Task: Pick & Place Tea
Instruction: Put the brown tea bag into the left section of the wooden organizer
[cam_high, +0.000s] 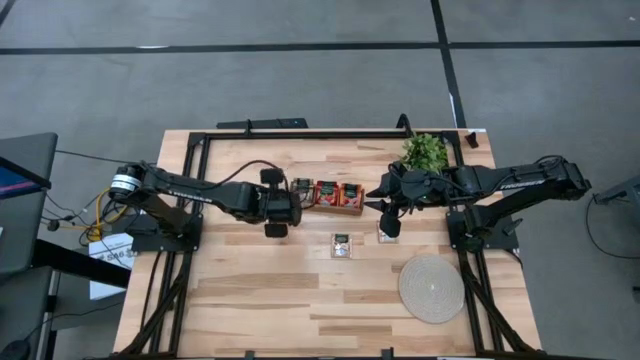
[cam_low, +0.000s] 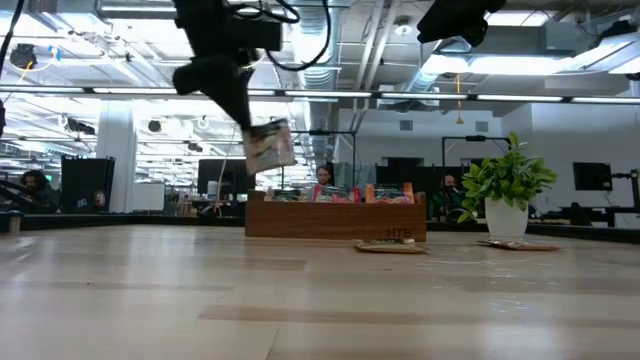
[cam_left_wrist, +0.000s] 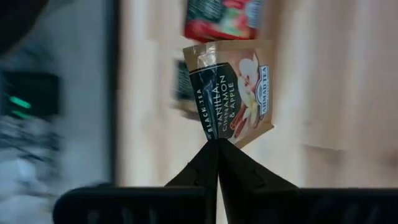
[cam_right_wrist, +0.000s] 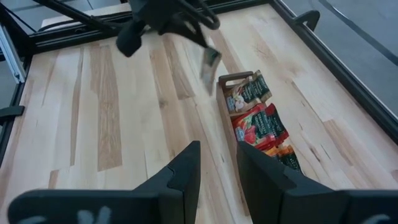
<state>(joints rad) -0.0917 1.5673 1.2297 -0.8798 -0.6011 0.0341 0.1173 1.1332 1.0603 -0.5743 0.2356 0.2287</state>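
Clenched left gripper (cam_left_wrist: 217, 144) pinches a beige sachet (cam_left_wrist: 227, 90) by its corner, hanging just ahead of the fingertips, off the table; the box (cam_high: 337, 196) lies just beyond; right gripper (cam_right_wrist: 217, 165) hovers parted, holding nothing, farther off.

"BLACK TEA", "VANILLA CINNAMON & APPLE" and "AHMAD TEA" are read on the beige sachet (cam_left_wrist: 229, 92) in the left wrist view. "HTB" or similar is made out faintly on the wooden box (cam_low: 336, 217) front, low view. Other sachet prints: unreadable.
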